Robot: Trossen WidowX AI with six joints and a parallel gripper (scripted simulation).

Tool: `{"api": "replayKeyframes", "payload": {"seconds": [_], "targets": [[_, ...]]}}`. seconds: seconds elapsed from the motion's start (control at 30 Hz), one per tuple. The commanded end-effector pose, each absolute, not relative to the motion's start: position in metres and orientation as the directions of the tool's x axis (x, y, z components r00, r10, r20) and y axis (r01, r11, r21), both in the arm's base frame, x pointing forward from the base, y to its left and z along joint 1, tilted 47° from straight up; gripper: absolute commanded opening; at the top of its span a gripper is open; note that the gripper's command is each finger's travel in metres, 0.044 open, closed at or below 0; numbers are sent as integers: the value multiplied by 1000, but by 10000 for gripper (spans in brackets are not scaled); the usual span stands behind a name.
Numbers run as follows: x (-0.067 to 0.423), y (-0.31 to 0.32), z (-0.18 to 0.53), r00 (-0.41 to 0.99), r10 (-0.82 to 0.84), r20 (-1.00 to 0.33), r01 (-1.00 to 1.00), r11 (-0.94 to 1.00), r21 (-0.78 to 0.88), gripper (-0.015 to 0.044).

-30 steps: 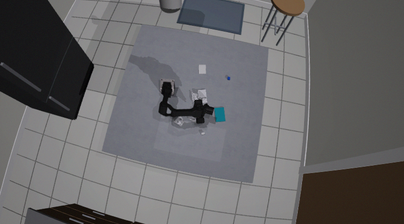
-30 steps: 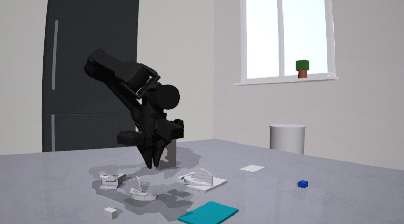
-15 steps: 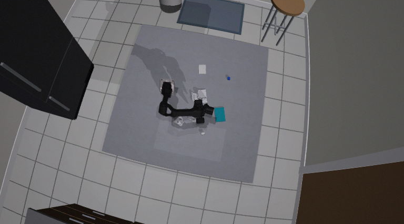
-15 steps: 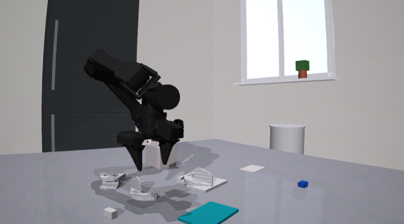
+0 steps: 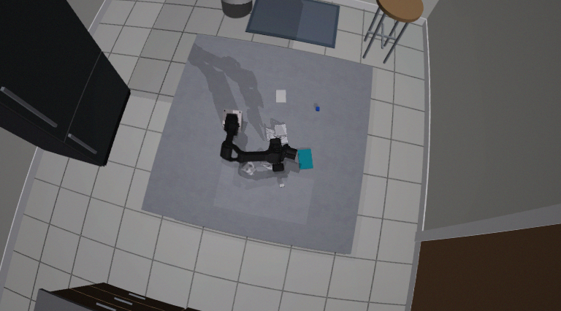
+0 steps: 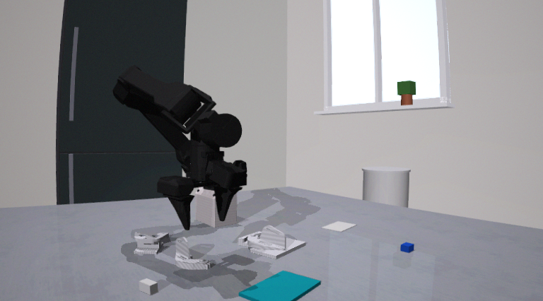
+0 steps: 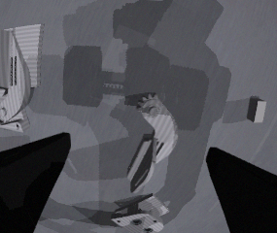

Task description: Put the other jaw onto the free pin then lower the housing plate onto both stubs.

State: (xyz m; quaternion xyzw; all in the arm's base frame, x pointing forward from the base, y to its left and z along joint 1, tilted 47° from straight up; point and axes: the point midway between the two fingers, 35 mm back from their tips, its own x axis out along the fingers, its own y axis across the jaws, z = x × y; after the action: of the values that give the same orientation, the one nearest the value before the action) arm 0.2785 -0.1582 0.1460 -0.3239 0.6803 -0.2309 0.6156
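Note:
My gripper (image 6: 204, 224) (image 7: 141, 148) is open and empty, above the loose jaw. The loose jaw (image 6: 195, 263) (image 7: 165, 129) lies on the surface, its gear teeth toward the top of the wrist view and its upright blade toward the bottom. The base (image 7: 13, 124) stands to the left in the wrist view, with the fitted jaw (image 6: 273, 238) (image 7: 21, 87) on it, over a flat white slab (image 6: 294, 246) (image 7: 35, 46). Small round pin tops show there; which is free is unclear. The housing piece (image 5: 248, 168) (image 6: 150, 242) (image 7: 124, 221) lies apart, at the wrist view's bottom.
A small white block (image 5: 281, 185) (image 6: 148, 286) (image 7: 258, 111) lies near the loose jaw. A teal plate (image 5: 305, 159) (image 6: 281, 285) lies at the front. A white tile (image 5: 280, 96) (image 6: 339, 226) and a blue cube (image 5: 317, 109) (image 6: 407, 247) lie farther off.

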Motion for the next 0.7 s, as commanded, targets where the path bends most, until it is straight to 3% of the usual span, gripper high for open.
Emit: {"api": "replayKeyframes", "payload": {"seconds": [0.0,0.27,0.67], "targets": [[279,-158,146,-32,-725,-688,-157,684,-713,440],[279,-158,146,-32,-725,-688,-157,684,-713,440],[279,-158,146,-32,-725,-688,-157,684,-713,125]]}}
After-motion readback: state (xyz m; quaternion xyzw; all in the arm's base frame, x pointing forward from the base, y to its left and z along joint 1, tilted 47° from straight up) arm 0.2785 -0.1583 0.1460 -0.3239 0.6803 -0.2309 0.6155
